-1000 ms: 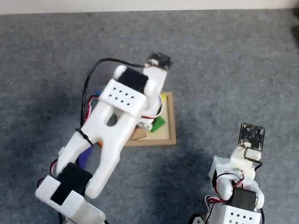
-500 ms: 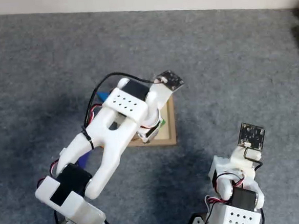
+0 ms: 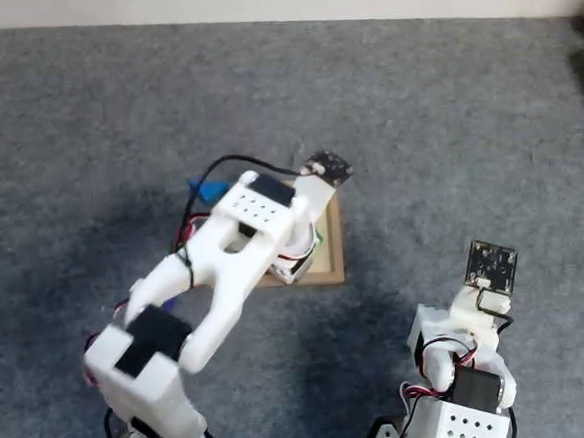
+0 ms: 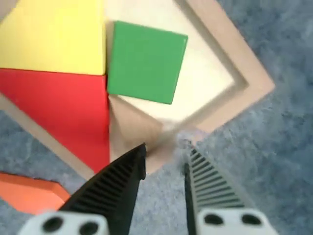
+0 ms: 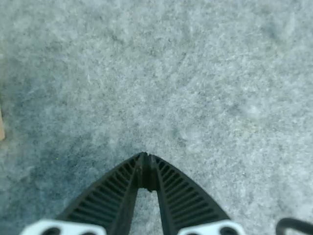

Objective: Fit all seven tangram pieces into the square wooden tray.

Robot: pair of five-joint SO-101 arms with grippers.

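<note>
We're seeing the L arm [image 3: 243,232] stretching out over the tray [image 3: 334,268], wrist hanging above its near-right part. In the wrist cam the left gripper [image 4: 165,152] is sitting partly spread, moderate gap, nothing btwn the fingers. Its tips are hovering over the tray rim [image 4: 247,78] near a corner; can't tell if they're touching the wood.

In the tray we're reading a green square [image 4: 145,61] edge-to-edge w/ a yellow piece [image 4: 58,39], and a red piece [image 4: 63,107] running under the yellow. A brown triangle [image 4: 129,129] is sitting just below the green; can't tell if it's a piece or bare floor. An orange piece [image 4: 29,193] is lying outside on the carpet [image 5: 195,73], and a blue piece [image 3: 205,190] is lying off the tray's far-left corner.

The right gripper [image 5: 146,156] is sitting w/ fingers pressed together, empty, over bare carpet; R arm [image 3: 464,387] is folded at near right.

Vs 1 s ago: the L wrist is coming back toward the base and swinging right, covering most of the green and uncovering the blue. R arm isn't moving.
</note>
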